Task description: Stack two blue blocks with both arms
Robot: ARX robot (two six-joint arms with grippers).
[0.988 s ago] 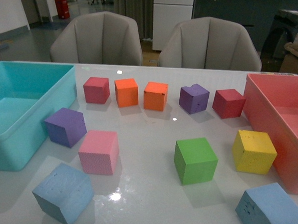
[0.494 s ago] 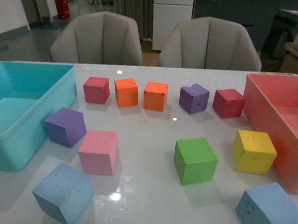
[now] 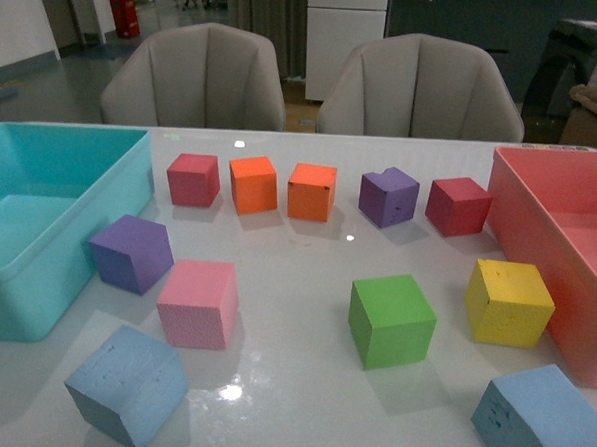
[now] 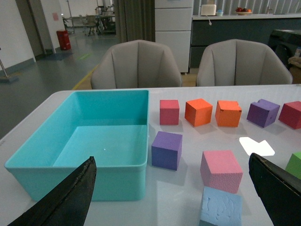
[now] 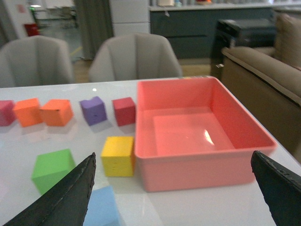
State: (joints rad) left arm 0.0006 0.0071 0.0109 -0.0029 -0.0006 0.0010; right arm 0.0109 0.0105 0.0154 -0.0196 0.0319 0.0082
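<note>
Office-lab hall: padded chairs [image 3: 194,76], dark counter cabinets [image 4: 221,28], red bin [image 4: 63,40], painted-line concrete floor [image 4: 51,75].

The left claw [image 4: 171,159] is spread wide, its two black fingers [image 4: 70,197] far apart with tapered tips pointing forward, gripping nothing and touching nothing. The right claw [image 5: 172,154] is held the same way, its black fingers [image 5: 275,183] splayed wide with nothing clasped between them.
</note>
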